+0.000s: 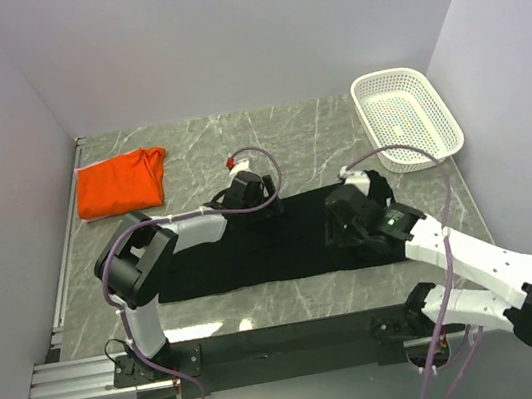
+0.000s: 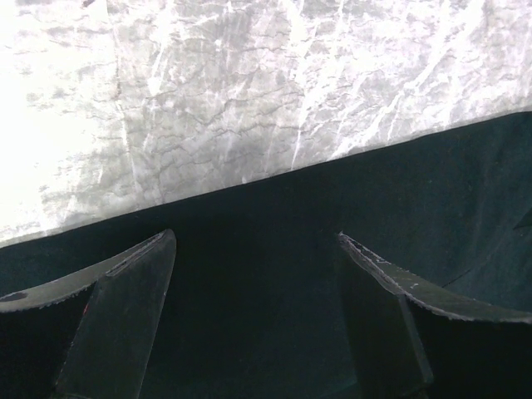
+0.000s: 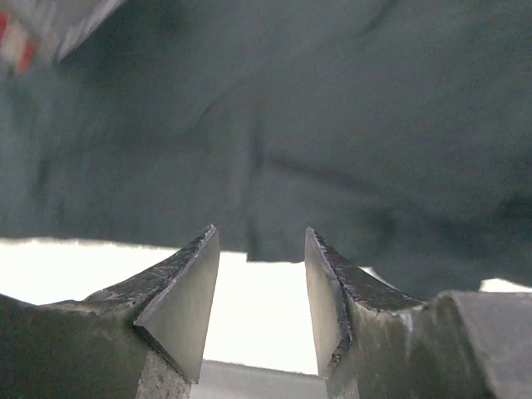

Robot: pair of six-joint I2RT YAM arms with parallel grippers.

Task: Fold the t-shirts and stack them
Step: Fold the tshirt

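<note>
Just beyond the black shirt (image 1: pixel 274 249), its far edge straight, lies table (image 1: pixel 286 135).

Plain pale grey walls (image 1: pixel 220 35) are closing in the grey, white-veined marble-look table (image 1: pixel 306 132) on three sides, soft even light is falling across its top, and a silver aluminium rail (image 1: pixel 67 378) is running along its near-left edge.

Top view was evenly lit, sharp, with soft shadows. In the left wrist view the table (image 2: pixel 50 125) was blown out at the left edge and the black t-shirt (image 2: pixel 266 249) was nearly featureless dark. Right wrist view was blurred, with white glare at lower centre.
</note>
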